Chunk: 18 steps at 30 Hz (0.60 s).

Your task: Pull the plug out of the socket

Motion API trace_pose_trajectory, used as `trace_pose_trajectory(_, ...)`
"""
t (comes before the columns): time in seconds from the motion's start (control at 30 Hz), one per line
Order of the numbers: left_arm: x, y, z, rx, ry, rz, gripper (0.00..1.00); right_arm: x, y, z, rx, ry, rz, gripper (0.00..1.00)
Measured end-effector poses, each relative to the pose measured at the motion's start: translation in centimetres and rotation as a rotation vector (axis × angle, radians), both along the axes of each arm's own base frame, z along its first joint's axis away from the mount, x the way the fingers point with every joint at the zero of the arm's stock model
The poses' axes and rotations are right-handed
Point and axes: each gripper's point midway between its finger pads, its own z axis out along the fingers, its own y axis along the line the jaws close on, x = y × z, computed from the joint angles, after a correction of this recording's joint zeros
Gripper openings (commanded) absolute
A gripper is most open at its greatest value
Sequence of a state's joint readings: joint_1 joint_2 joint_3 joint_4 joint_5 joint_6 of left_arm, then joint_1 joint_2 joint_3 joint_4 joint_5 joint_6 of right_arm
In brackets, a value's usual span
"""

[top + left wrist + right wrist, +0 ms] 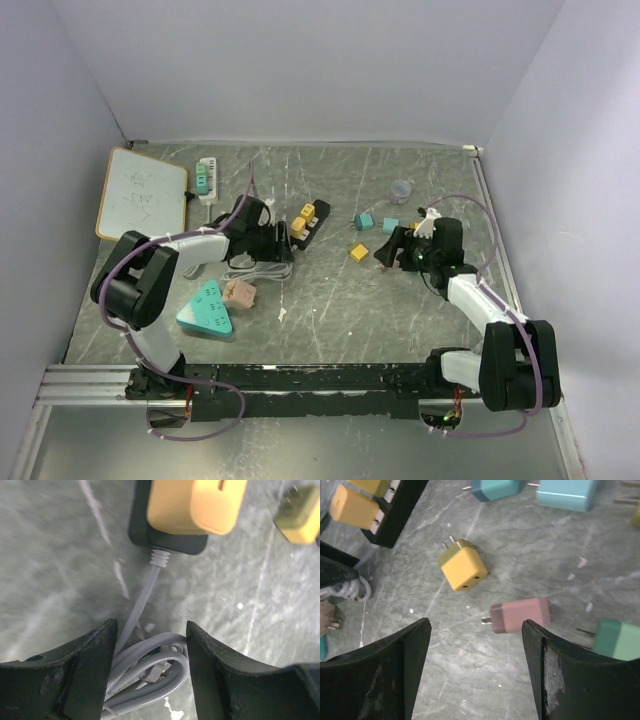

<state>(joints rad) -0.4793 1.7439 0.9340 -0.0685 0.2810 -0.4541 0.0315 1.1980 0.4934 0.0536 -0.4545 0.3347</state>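
The left claw [151, 630] stands spread and empty over a coiled grey cord [145, 592] that runs ahead to the black power strip [172, 541]. The yellow plug [192, 502] sits in that strip, just beyond the fingertips and untouched. The right claw [475, 625], also spread, hangs over a loose pink plug [520, 615] to the right of the strip.

Robotics lab test cell. Boxed in on three sides by bare pale wall panels [300, 70]. Floored with a grey marble-patterned worktop [340, 320], edged along its near side by a silver aluminium rail [85, 385] carrying two black-and-white jointed robot arms [150, 290] trailing purple cables [200, 437]. Strewn with loose yellow and teal plastic plugs [358, 252], a black plastic power strip [316, 224], a wood-framed whiteboard [143, 193] at the far left corner.
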Motion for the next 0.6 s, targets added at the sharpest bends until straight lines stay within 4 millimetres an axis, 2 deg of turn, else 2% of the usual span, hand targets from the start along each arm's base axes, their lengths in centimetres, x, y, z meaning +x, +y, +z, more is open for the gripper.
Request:
trace_pose_trajectory(0.13, -2.6, -2.1, 0.1, -0.050, 0.025, -0.060, 0.64, 0.8, 2.2, 1.4, -0.030, -0.018, 0.048, 0.75)
trace_pose_trajectory(0.3, -5.2, -3.8, 0.2, -0.140, 0.078, -0.083, 0.62, 1.7, 5.2, 3.2, 0.002, -0.016, 0.067, 0.75)
trace_pose_trajectory(0.47, -7.5, -5.5, 0.3, -0.274, 0.127, -0.084, 0.66, 1.8, 10.4, 2.7, 0.022, 0.060, 0.127, 0.75)
trace_pose_trajectory(0.6, -9.8, -5.9, 0.8, -0.386, 0.164, -0.071, 0.69, 1.9, 13.9, 2.6, 0.013, 0.100, 0.162, 0.75)
